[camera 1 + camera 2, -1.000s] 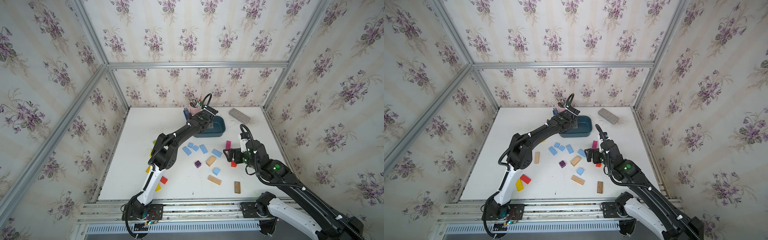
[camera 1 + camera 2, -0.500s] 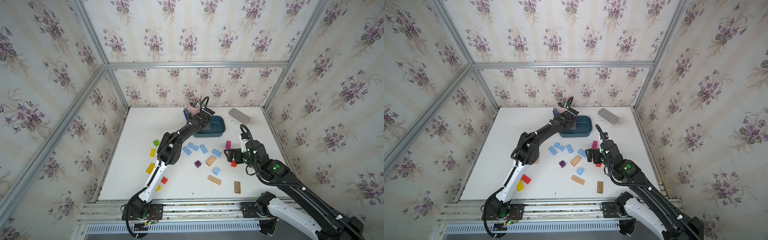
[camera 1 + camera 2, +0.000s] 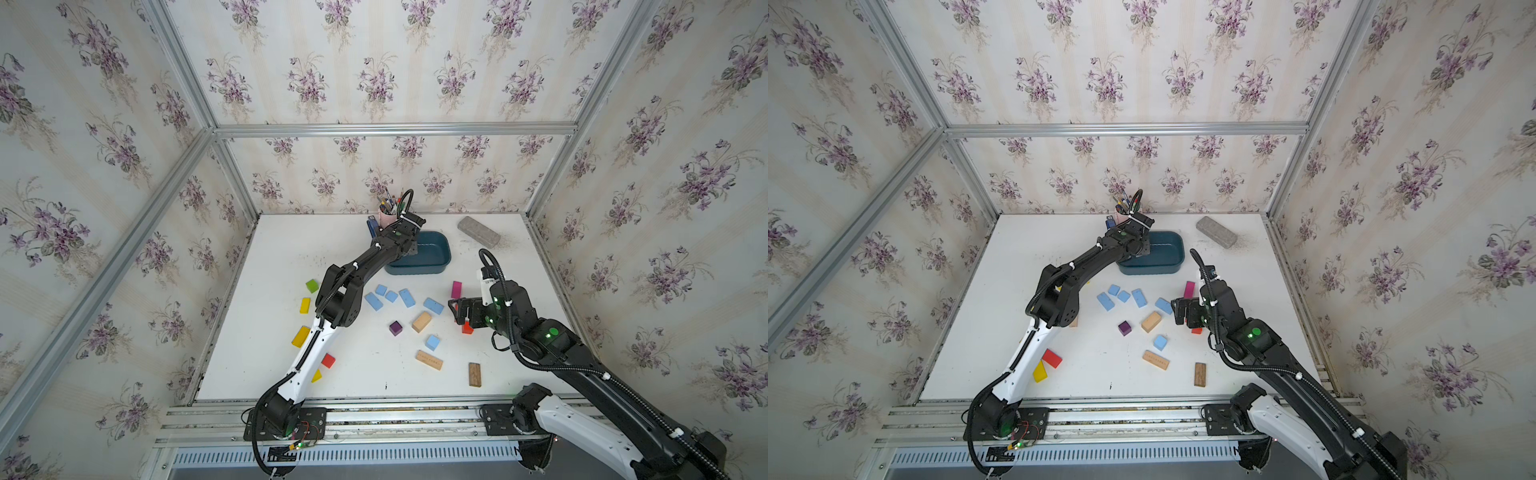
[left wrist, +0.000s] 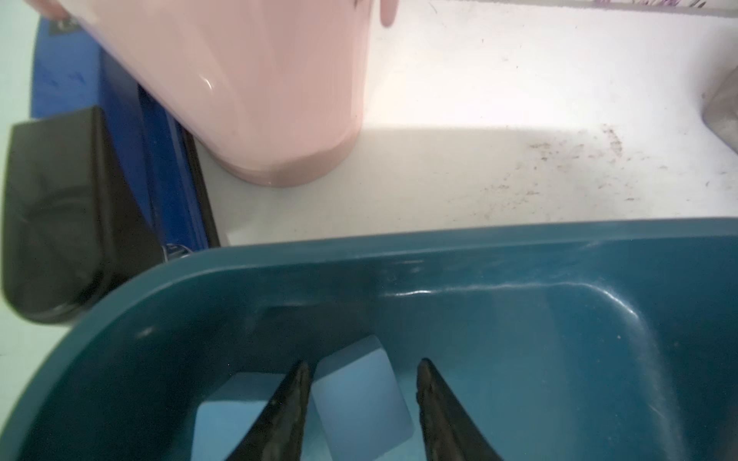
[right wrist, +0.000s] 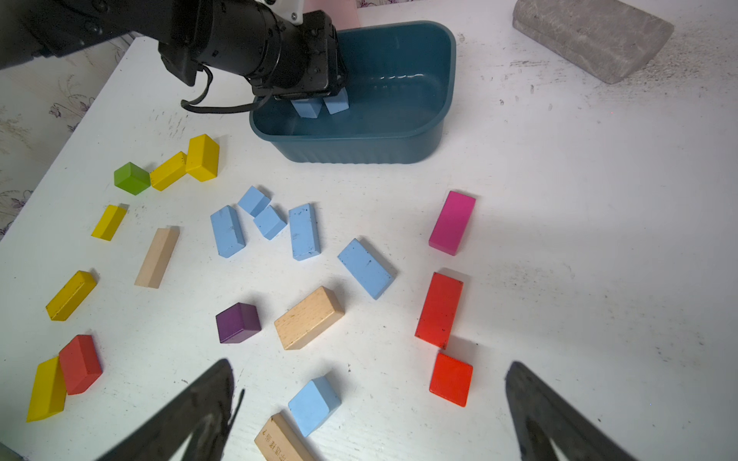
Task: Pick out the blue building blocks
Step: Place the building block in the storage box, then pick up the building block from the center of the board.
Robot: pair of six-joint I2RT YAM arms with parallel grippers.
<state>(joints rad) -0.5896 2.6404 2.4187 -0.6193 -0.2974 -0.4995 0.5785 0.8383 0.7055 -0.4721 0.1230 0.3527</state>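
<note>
- Your left gripper (image 4: 364, 362) was down inside the teal tub (image 4: 519, 255), its jaws parted a little around a blue block (image 4: 359, 407). A gap showed on one side, so nothing was squeezed.
- A second blue block (image 4: 227, 411) lay beside it in the tub.
- Your right gripper (image 5: 371, 362) hung wide open and empty over the table (image 5: 559, 239).
- Five blue blocks (image 5: 304, 231) lay clustered on the table near the tub.
- A sixth blue block (image 5: 314, 405) sat apart, close to your right gripper.

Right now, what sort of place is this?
Probably a robot lab cell, not a home: wallpaper panels in an aluminium frame, two arms mounted on a rail at a white table, toy blocks scattered on it.
</note>
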